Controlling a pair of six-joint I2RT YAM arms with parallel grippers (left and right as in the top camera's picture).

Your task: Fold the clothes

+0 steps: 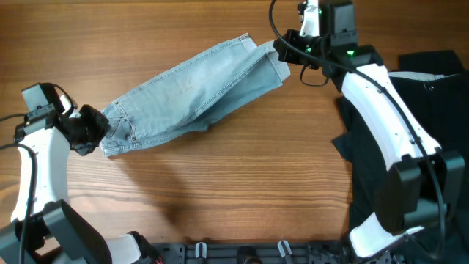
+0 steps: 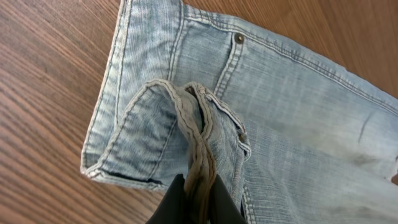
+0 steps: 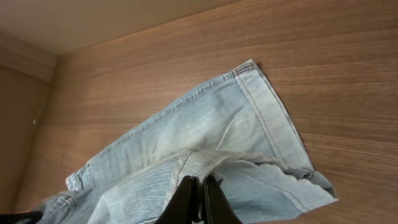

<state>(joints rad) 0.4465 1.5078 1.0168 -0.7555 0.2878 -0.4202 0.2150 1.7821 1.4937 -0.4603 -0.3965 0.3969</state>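
The light blue denim shorts (image 1: 190,92) lie stretched diagonally across the table, waistband at lower left, hemmed legs at upper right. My left gripper (image 1: 94,126) is shut on the waistband; in the left wrist view its fingers (image 2: 198,198) pinch a bunched fold of waistband on the shorts (image 2: 280,124). My right gripper (image 1: 284,50) is shut on a leg hem; in the right wrist view its fingers (image 3: 198,194) pinch a raised fold of the shorts (image 3: 211,124). The shorts hang slightly taut between both grippers.
Black garments (image 1: 421,95) lie at the right side of the table, partly under my right arm. The wooden table (image 1: 242,191) shows bare wood in front of the shorts. A dark rail (image 1: 242,253) runs along the front edge.
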